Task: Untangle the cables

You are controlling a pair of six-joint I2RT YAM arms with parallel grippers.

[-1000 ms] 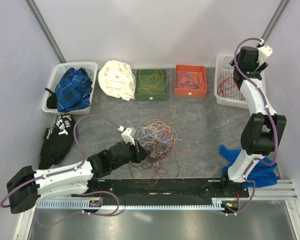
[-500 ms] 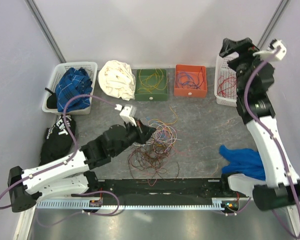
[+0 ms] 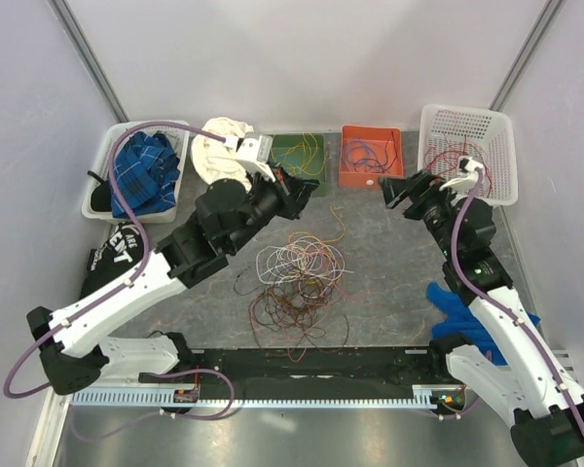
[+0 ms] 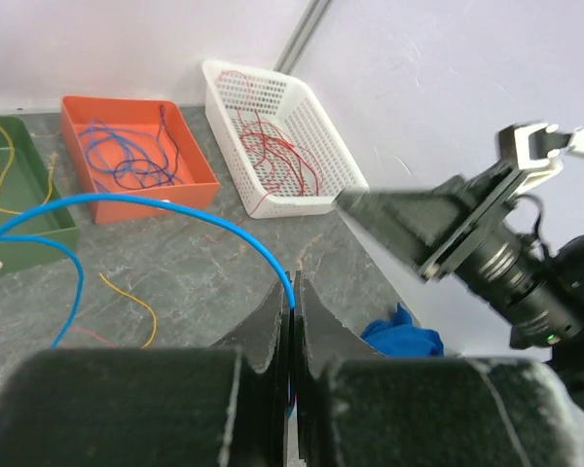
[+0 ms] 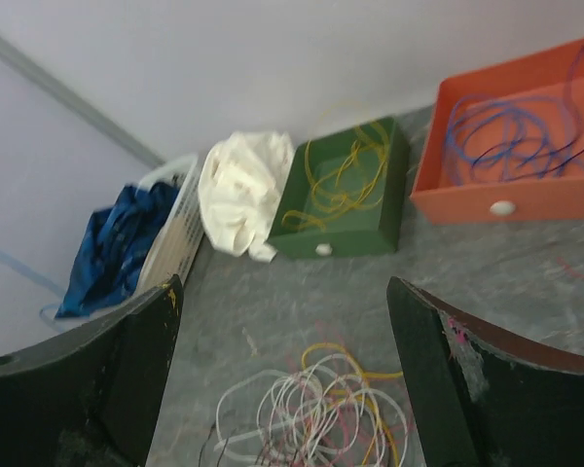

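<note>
A tangle of white, red, yellow and brown cables [image 3: 297, 272] lies on the grey table's middle; it also shows in the right wrist view [image 5: 321, 413]. My left gripper [image 3: 302, 185] is raised near the green box, away from the tangle. In the left wrist view it [image 4: 294, 287] is shut on a thin blue cable [image 4: 175, 206] that arcs up and away to the left. My right gripper [image 3: 394, 190] hangs in front of the orange box. It [image 5: 282, 292] is open and empty, high above the tangle.
At the back stand a green box [image 3: 294, 165] with yellow cables, an orange box [image 3: 371, 158] with blue cables and a white basket [image 3: 467, 146] with red cables. There is also a white cloth [image 3: 224, 151], a basket with blue cloth [image 3: 141, 170], black cloth [image 3: 117, 258] and blue cloth [image 3: 487, 306].
My left gripper rose from the tangle and moved back toward the green box with the blue cable. My right arm swung from the white basket toward the table's middle.
</note>
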